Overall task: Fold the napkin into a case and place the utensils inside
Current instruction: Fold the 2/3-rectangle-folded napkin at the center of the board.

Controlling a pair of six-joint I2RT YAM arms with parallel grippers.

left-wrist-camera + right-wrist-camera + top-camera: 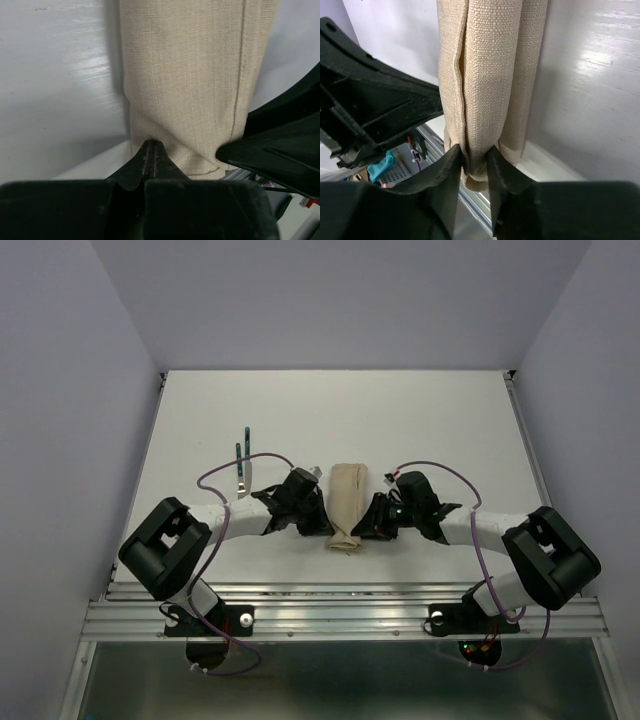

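Note:
The napkin (347,502) lies in the middle of the table, folded into a narrow beige oblong that runs away from the arms. My left gripper (322,524) is at its near left corner. In the left wrist view the fingers (151,148) are pressed shut, with the tips pinching the cloth's (190,75) edge. My right gripper (363,527) is at the near right end. In the right wrist view it (476,157) is shut on a bunched fold of the cloth (490,65). The utensils (242,466), with green handles, lie on the table to the left, behind the left arm.
The table's metal front rail (340,605) runs a short way in front of the napkin's near end. The right gripper's black body (272,150) fills the right side of the left wrist view. The left gripper's body (375,110) fills the left side of the right wrist view.

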